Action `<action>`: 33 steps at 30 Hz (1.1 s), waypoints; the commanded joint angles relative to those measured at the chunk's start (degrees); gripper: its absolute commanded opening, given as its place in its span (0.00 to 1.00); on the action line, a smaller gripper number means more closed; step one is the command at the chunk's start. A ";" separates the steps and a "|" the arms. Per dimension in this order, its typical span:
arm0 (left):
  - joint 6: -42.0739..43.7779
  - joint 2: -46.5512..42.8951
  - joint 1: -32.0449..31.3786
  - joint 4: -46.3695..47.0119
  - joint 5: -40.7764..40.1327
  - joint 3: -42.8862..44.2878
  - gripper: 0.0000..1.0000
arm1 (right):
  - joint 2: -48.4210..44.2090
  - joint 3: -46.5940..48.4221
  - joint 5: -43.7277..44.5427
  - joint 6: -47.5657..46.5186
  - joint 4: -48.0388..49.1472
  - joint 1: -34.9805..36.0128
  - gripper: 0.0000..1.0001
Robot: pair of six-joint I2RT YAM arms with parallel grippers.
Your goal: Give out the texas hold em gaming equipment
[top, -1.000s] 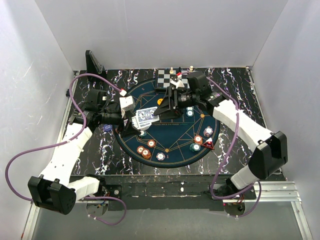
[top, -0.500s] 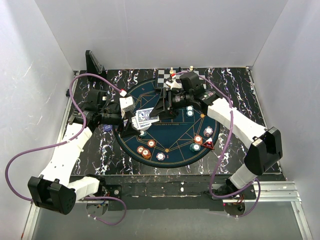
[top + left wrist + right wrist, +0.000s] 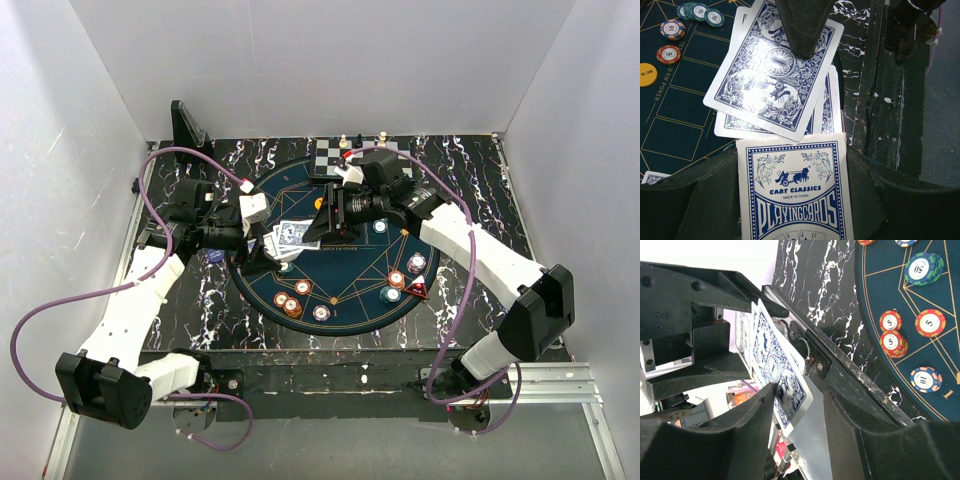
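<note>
Dealing is the step in hand: the left gripper [image 3: 790,200] is clamped on the card box [image 3: 795,192] with fanned cards [image 3: 775,80] sticking out of its top, and the right gripper [image 3: 797,405] has its fingers either side of the outermost card. From the right wrist view one finger [image 3: 735,440] lies against the card's back, the other stands a little off its face, so I cannot tell whether the pinch has closed. In the left wrist view a dark fingertip [image 3: 802,25] overlaps that card's far end.

Seen from above, box and cards sit at about 9 o'clock on the mat [image 3: 350,290], held above it, not lying on it. Chips [image 3: 291,303] lie in small groups at 7, 5 and 3 o'clock, a red marker [image 3: 417,291] at 4, and a yellow disc [image 3: 646,74] beside two chips in the left wrist view.

Next, I judge, the right fingers must close firmly on one card alone and draw it straight out along the fan, while the left holds the box steady; the cards beneath may drag out with it.

The left arm reaches in from 8 o'clock, wrist level. The right arm stretches across from 4 o'clock, forearm over the mat, gripper pointing towards 9.
</note>
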 commanded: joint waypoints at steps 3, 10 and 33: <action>-0.22 -1.97 0.37 1.61 1.63 2.44 0.00 | -3.61 -1.03 0.98 -2.24 -2.17 0.60 0.50; -0.66 -2.06 0.29 2.05 1.54 2.53 0.00 | -4.14 -1.64 -0.34 -2.68 -2.97 0.68 0.49; -3.03 -2.14 0.29 4.34 0.49 1.83 0.00 | -7.21 -4.54 -4.04 2.15 0.20 0.24 0.44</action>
